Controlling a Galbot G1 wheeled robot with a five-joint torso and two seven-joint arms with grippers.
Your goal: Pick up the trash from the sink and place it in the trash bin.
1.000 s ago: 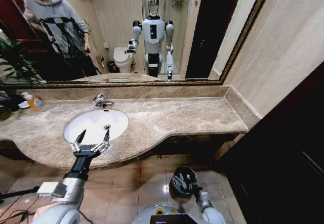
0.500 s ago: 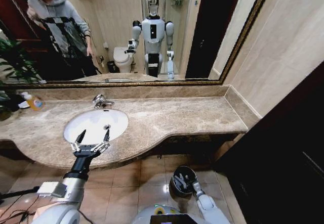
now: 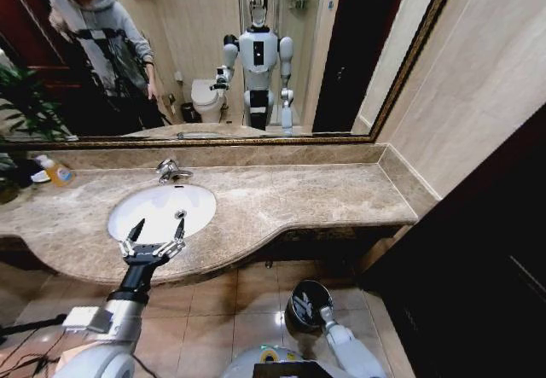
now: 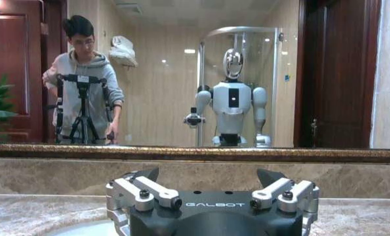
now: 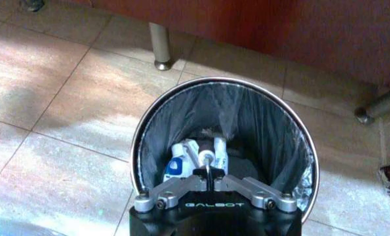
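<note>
The white oval sink (image 3: 171,203) lies in the brown marble counter, and I see no trash in its basin. My left gripper (image 3: 154,230) hovers open over the sink's near rim, nothing between its fingers (image 4: 145,177). Down on the floor to the right stands the trash bin (image 3: 300,297), black with a shiny rim (image 5: 141,142). My right gripper (image 5: 208,169) hangs right above its mouth, jaws closed together. Inside the bin lies trash: a blue-capped white bottle (image 5: 175,167) and white pieces (image 5: 220,150). One small white piece sits right at the fingertips; I cannot tell whether it is held.
A chrome tap (image 3: 168,171) stands behind the basin and an orange soap bottle (image 3: 56,171) at the counter's far left by a plant. A dark door panel (image 3: 478,250) closes off the right. The bin stands on tiled floor (image 5: 57,88) below the counter, near a metal leg (image 5: 159,46).
My right arm has drawn straight lower beside the bin. The left arm has held still over the sink.
</note>
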